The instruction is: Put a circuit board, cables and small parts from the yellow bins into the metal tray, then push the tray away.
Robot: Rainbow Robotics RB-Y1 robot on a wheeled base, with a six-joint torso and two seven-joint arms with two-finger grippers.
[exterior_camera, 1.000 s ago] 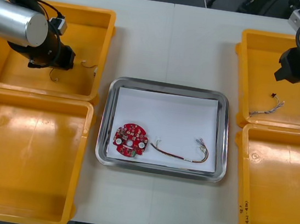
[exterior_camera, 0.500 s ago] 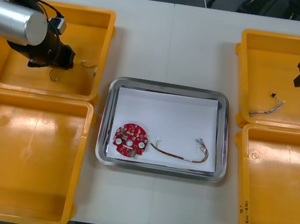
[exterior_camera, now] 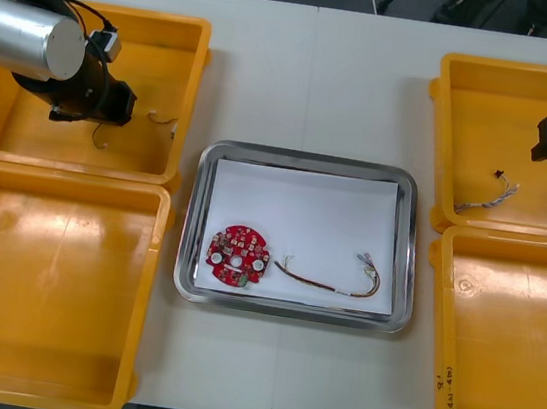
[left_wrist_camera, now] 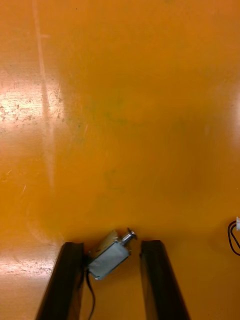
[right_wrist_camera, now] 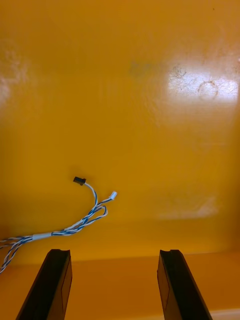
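Yellow bins point(exterior_camera: 159, 250), metal tray point(exterior_camera: 309, 161) between: my claws at the far bins.
My left claw point(left_wrist_camera: 112, 244), in the far left bin point(exterior_camera: 192, 103), straddles a small metal part point(left_wrist_camera: 107, 258), fingers apart, not pinching. My right claw point(right_wrist_camera: 114, 252) hangs spread over the far right bin point(exterior_camera: 434, 135), near a blue and white cable point(right_wrist_camera: 75, 227). The metal tray holds a circuit board point(exterior_camera: 237, 255) and a red and yellow cable point(exterior_camera: 328, 285).

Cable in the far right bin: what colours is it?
Blue and white, twisted together. The cable shows best in the right wrist view.
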